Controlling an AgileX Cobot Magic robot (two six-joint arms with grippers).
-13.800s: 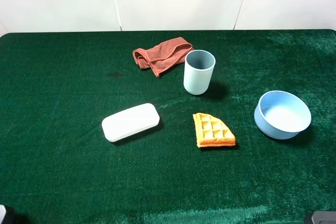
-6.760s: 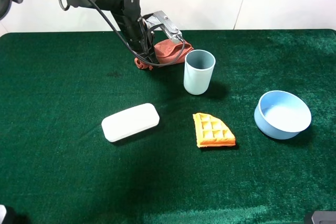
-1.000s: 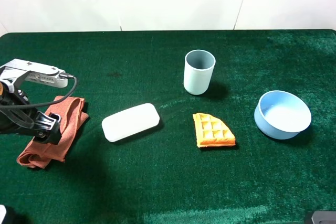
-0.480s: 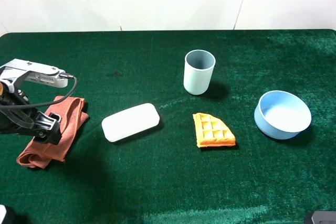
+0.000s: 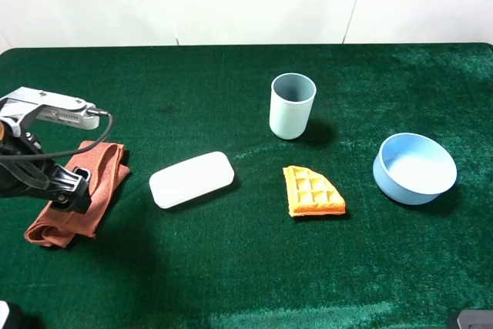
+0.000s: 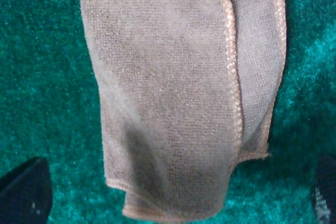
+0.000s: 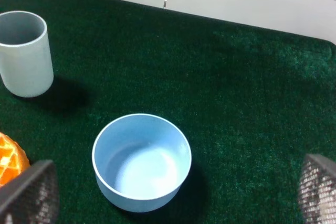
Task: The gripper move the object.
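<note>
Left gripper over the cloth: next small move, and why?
Probably lift straight up and pull back. The cloth lies flat on the table, and the left gripper is open, its fingertips wide of it, gripping nothing.

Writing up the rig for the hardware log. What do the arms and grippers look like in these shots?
Only the left arm shows in the high view: black body, a silver-grey block on top with small dark markings, and a black cable looping off it. In the wrist views the left gripper has black fingertips, while the right gripper has grey, mesh-textured fingertips. No other markings are readable.
</note>
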